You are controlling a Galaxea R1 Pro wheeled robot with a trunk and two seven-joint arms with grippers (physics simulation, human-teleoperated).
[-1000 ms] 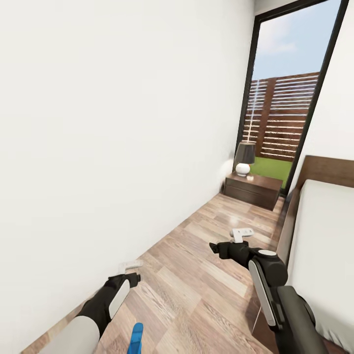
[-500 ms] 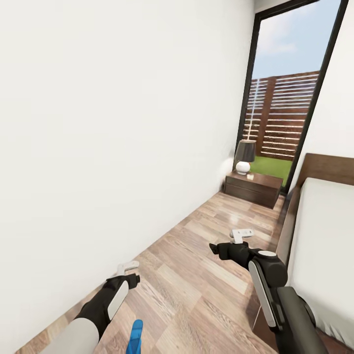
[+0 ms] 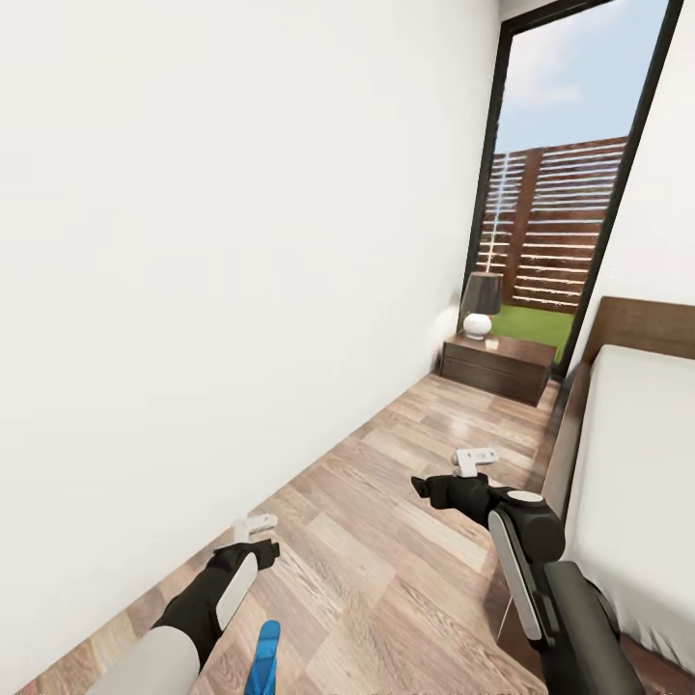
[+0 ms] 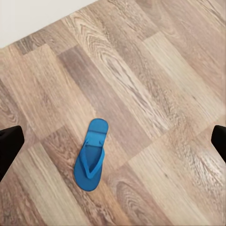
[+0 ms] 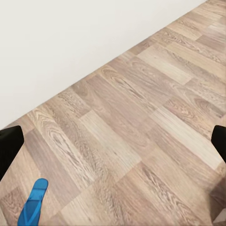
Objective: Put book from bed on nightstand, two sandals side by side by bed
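While my view has tipped slightly downward, my left claw (image 3: 256, 527) hangs wide open and empty above one blue sandal (image 4: 91, 155) on the floor; my right claw (image 3: 475, 458), equally open, hovers beside the bed (image 3: 632, 483).

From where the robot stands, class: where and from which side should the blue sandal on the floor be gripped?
Probably across the blue sandal at its strap, coming straight down from above: it lies flat on the wood floor, sole down, and the raised strap gives the open left gripper something to close on.
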